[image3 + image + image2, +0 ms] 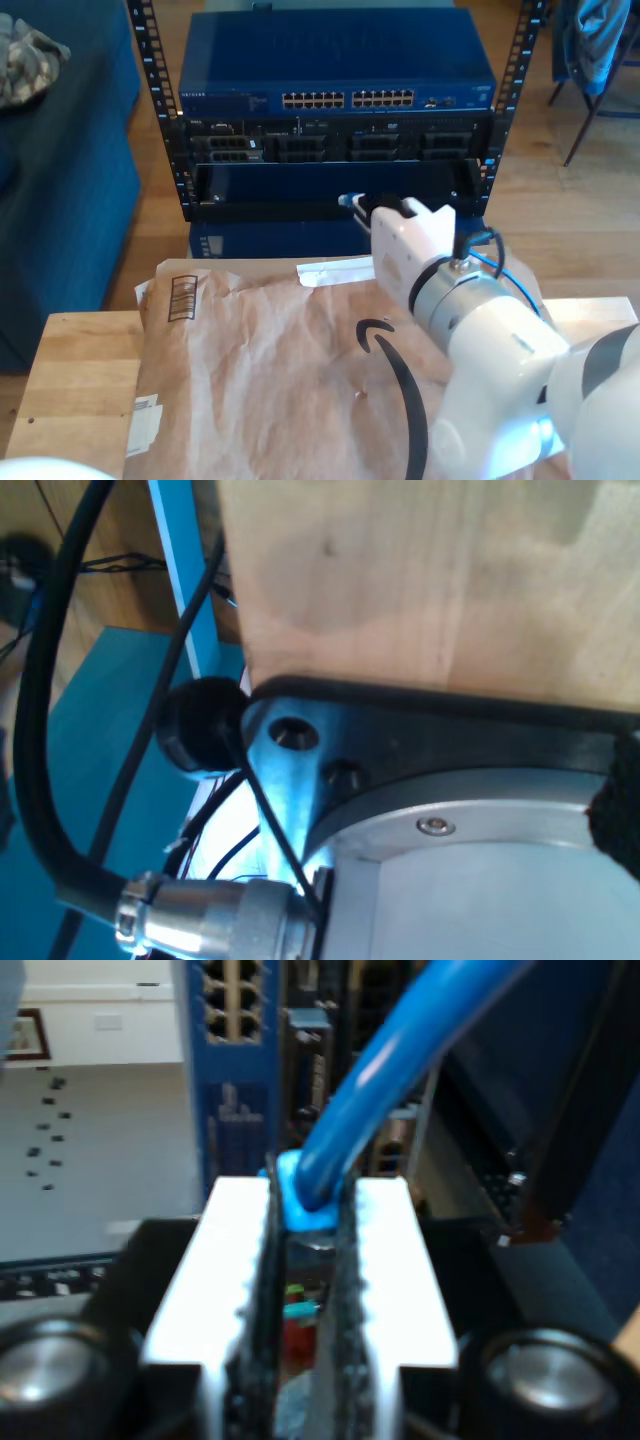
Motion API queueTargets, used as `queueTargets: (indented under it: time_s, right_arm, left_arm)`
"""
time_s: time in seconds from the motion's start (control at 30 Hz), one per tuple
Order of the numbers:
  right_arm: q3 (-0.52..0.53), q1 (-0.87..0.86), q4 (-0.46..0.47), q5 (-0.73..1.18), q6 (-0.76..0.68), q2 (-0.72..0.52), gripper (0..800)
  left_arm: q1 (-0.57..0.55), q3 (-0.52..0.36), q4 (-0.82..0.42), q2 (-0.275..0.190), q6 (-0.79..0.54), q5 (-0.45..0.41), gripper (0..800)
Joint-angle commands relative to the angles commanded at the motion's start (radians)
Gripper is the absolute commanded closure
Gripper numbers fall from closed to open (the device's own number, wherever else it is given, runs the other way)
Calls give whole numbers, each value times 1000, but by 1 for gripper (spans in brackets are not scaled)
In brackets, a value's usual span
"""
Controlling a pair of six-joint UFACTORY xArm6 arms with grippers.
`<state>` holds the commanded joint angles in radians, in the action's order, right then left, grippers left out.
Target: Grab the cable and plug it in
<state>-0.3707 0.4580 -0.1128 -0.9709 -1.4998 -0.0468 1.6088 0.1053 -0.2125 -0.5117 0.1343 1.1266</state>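
A: Where is the cable (385, 1070) right now?

B: Clamped in my second end effector (310, 1250). Its two white fingers (230, 1260) are closed on the plug end, and the blue cord rises out from between them back toward the arm. In the exterior view the same arm reaches over the brown paper (280, 350) on the counter (70, 370), with the plug tip (347, 201) just in front of the dark shelf below the network switch (335, 75).

A: How will it handle?

B: My guess is light and floppy along the cord, so the free length will trail and tug a little (a loop of it hangs beside the arm's wrist (505, 270)). The plug itself looks like small, hard plastic with a thin latch, probably easy to crack or twist if squeezed off-centre. The best hold is where it sits now, just behind the plug, so the tip stays rigid and aimed.

A: What does each camera add?

B: The second wrist view gives the grip itself and a blurred column of ports (230, 1000) ahead. The exterior view gives the whole rack, the port row (345, 99) and how far the plug sits below it. The first wrist view looks at a metal arm base (440, 830), a thick black cable (40, 740) and a wooden edge (420, 580).

A: And my first end effector?

B: I cannot tell whether it is apart or together
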Motion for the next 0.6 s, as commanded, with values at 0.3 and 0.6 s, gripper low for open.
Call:
queueTargets:
  time_s: [0.3,0.6]
  right_arm:
    - [-43,-38,6,-87,-106,63,800]
    - [-147,-75,8,-215,-155,193,800]
  left_arm:
    - [0,0,0,0,0,0,0]
    - [0,0,0,0,0,0,0]
